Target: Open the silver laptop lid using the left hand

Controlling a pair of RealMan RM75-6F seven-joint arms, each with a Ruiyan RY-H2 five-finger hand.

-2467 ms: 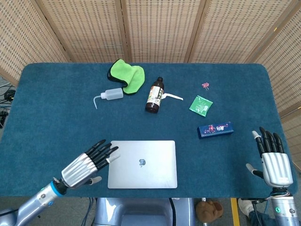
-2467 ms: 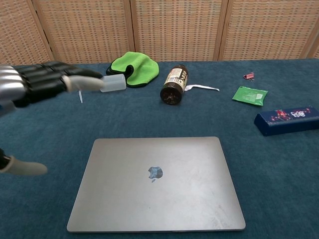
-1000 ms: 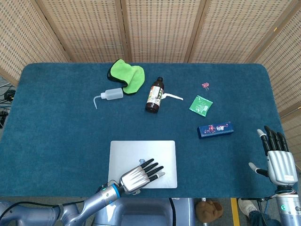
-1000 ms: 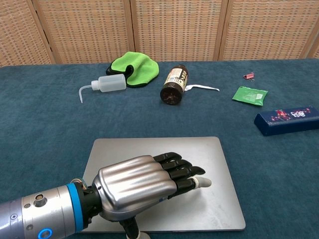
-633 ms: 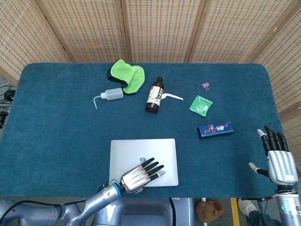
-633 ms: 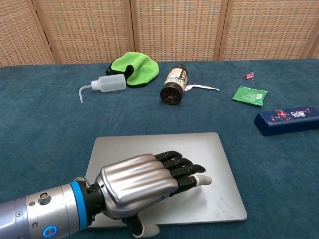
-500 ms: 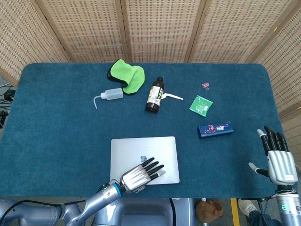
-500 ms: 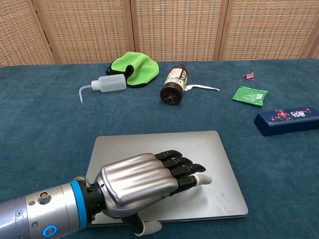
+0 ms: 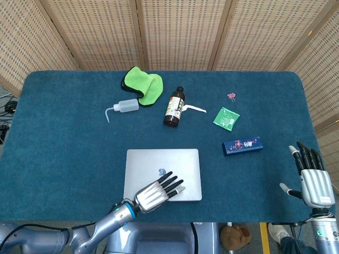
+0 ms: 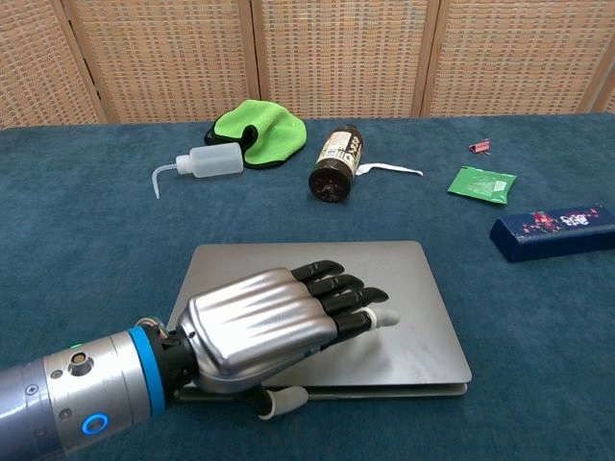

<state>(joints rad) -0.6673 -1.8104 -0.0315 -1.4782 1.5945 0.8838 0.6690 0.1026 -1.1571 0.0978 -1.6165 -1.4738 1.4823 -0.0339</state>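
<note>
The silver laptop lies near the table's front edge, also seen in the chest view. Its lid is raised a little at the front, with a thin gap above the base. My left hand lies over the lid's front part, fingers spread on top and thumb tucked under the front edge, gripping the lid. My right hand hovers off the table's right front corner, fingers straight and apart, holding nothing.
At the back lie a green cloth, a clear squeeze bottle and a brown bottle on its side. To the right are a green packet, a blue box and a pink clip.
My left hand came from the laptop's left onto the lid, hooked its thumb under the front edge and lifted that edge slightly. The right hand barely moved.
</note>
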